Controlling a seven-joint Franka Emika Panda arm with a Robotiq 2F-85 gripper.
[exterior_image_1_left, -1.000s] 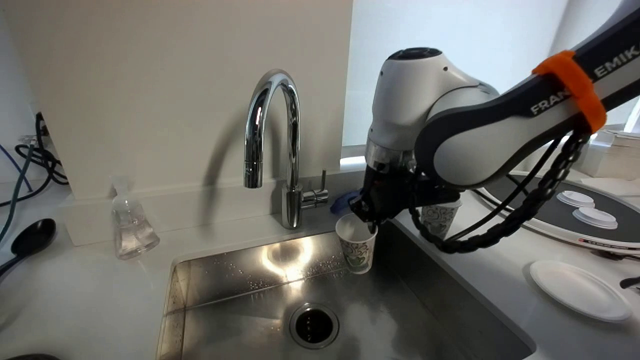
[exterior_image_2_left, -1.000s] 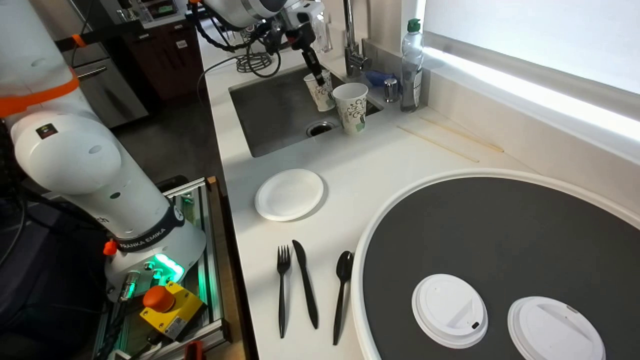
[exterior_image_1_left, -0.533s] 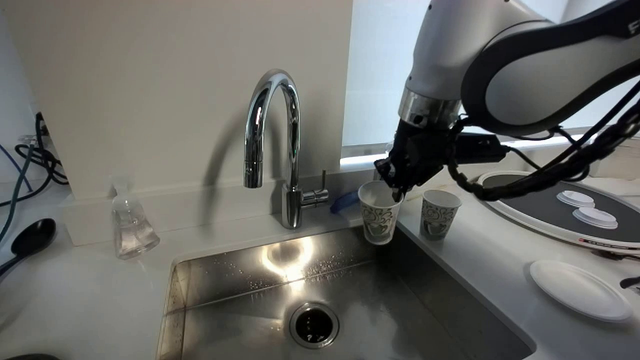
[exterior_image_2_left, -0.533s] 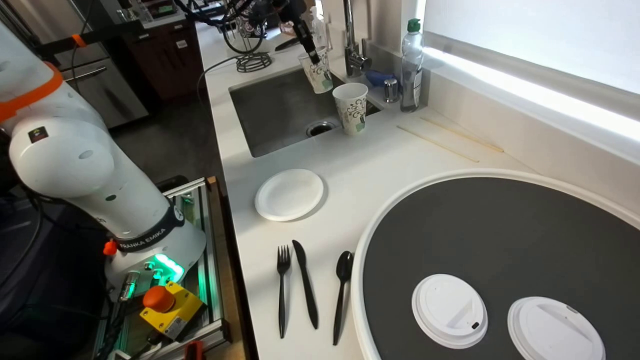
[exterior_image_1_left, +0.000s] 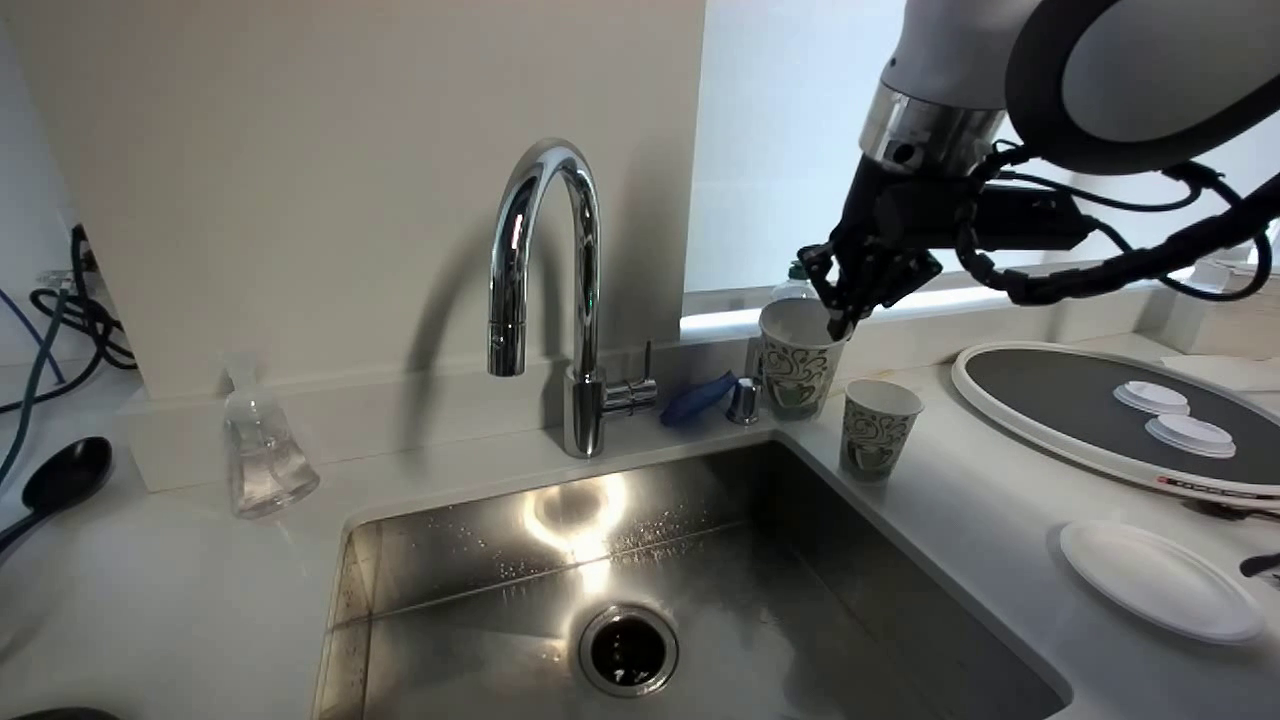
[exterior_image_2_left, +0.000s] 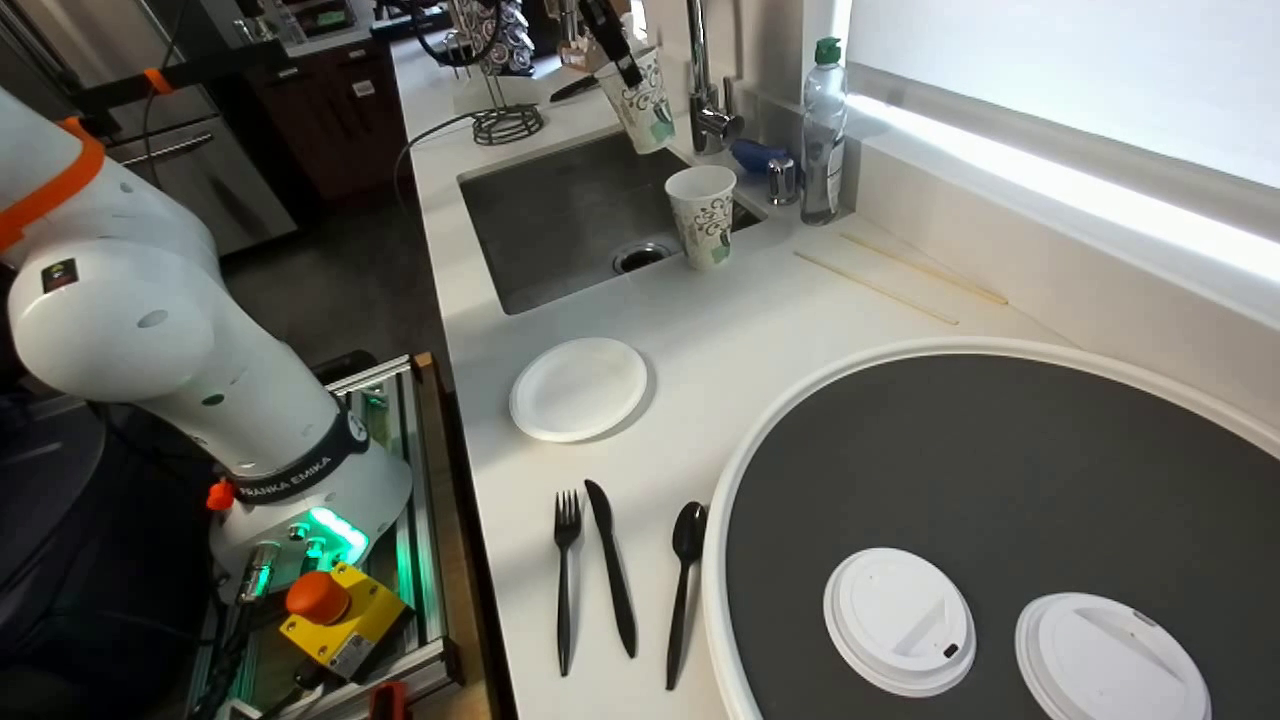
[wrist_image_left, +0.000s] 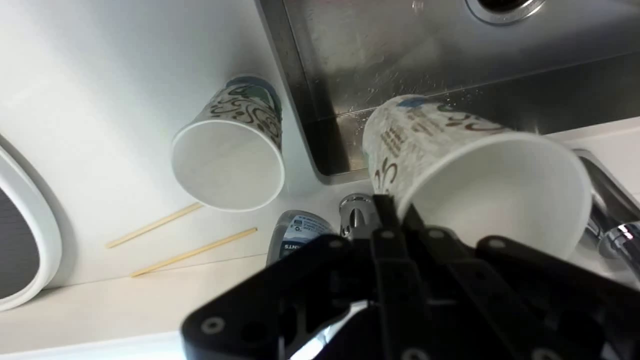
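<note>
A white paper cup with a swirly print (exterior_image_1_left: 797, 365) hangs in the air, pinched at its rim by my gripper (exterior_image_1_left: 840, 330). In the wrist view one fingertip lies outside and one inside the wall of the held cup (wrist_image_left: 425, 130), whose wide mouth faces the camera. The held cup (exterior_image_2_left: 645, 110) leans in an exterior view, above the far end of the steel sink (exterior_image_2_left: 540, 210). A similar cup (exterior_image_1_left: 875, 430) stands upright on the counter beside the sink; both exterior views show it apart from the held one. What the held cup contains cannot be made out.
A chrome faucet (exterior_image_1_left: 590, 310) rises behind the sink. Near it are a blue item (exterior_image_2_left: 757, 155), a small chrome cap (exterior_image_2_left: 782, 180) and a soap bottle (exterior_image_2_left: 823, 150). A white plate (exterior_image_2_left: 578, 390), black cutlery (exterior_image_2_left: 612, 570), thin sticks (exterior_image_2_left: 880, 290) and a round tray (exterior_image_2_left: 1000, 450) with lids lie farther along.
My gripper has lifted the cup up out of the sink, moving up and to the right in an exterior view. The held cup leans more now. The standing cup has stayed put.
</note>
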